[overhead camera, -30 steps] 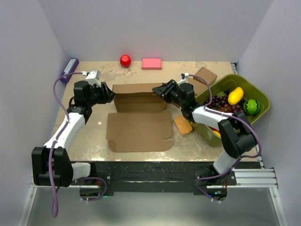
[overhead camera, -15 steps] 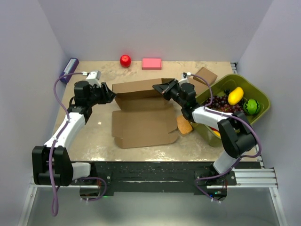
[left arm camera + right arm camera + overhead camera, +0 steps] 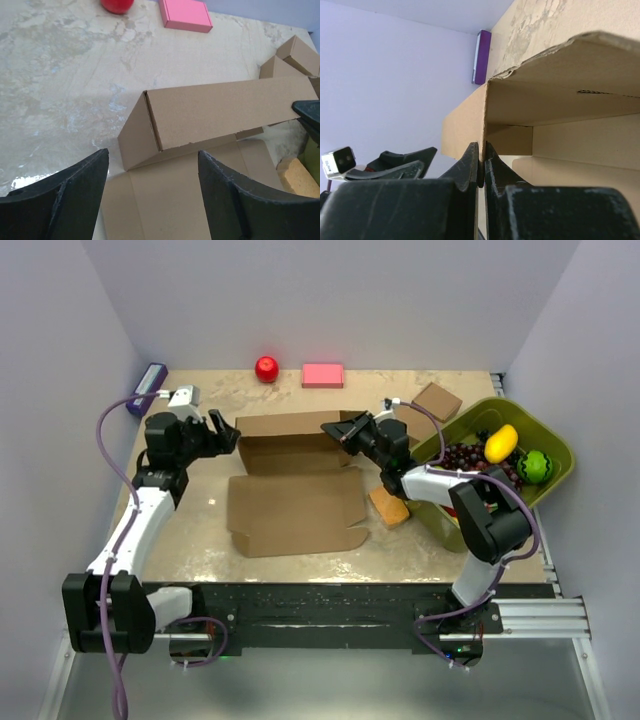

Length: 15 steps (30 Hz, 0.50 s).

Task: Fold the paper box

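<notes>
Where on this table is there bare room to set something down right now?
Bare tabletop lies near-left, between the left arm and the flat flap of the paper box. Another strip runs along the back, between the pink box and the small brown box. The right is crowded: right arm, sponge and green fruit bin packed together.

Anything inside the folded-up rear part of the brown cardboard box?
Only bare cardboard walls show inside the large brown cardboard paper box, whose long raised front panel the right gripper pinches. Its fingers hide part of the floor.

Bright, even light, soft shadows, faint glare on the table [image 3: 190, 530], sharp top view.
</notes>
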Available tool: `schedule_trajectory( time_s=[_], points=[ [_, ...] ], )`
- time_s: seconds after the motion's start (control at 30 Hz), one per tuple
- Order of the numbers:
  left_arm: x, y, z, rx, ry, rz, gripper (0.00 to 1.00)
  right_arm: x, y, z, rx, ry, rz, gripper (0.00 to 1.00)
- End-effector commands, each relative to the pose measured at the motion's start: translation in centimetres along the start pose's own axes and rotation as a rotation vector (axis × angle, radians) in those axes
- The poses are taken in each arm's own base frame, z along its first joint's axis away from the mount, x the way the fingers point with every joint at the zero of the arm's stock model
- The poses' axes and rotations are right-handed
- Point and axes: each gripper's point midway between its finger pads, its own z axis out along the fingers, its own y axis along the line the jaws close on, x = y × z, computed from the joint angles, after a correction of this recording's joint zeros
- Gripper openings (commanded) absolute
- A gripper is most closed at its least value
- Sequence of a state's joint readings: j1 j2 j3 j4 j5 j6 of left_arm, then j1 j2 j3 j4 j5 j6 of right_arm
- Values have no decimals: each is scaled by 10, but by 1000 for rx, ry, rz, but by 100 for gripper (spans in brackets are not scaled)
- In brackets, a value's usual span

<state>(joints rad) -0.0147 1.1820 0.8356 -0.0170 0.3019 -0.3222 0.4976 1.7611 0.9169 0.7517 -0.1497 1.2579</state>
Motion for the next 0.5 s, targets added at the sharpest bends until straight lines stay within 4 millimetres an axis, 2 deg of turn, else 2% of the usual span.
schedule_trajectory(
  time_s=[0.0,0.17,0.37,0.4,0.47],
  points=[
    [-18,13,-5,-41,-66,-4,76,16,-2,10,14,45,-36,0],
    [-19,22,-5,-59,-66,-24,73,34,-1,19,11,87,-38,0],
    [-21,37,-2,-75,-70,-64,68,38,1,21,12,98,-47,1],
    [-22,42,-1,-76,-72,-75,65,37,0,21,16,94,-54,15],
    [-19,44,3,-58,-58,-102,63,36,0,19,28,87,-59,35]
  ],
)
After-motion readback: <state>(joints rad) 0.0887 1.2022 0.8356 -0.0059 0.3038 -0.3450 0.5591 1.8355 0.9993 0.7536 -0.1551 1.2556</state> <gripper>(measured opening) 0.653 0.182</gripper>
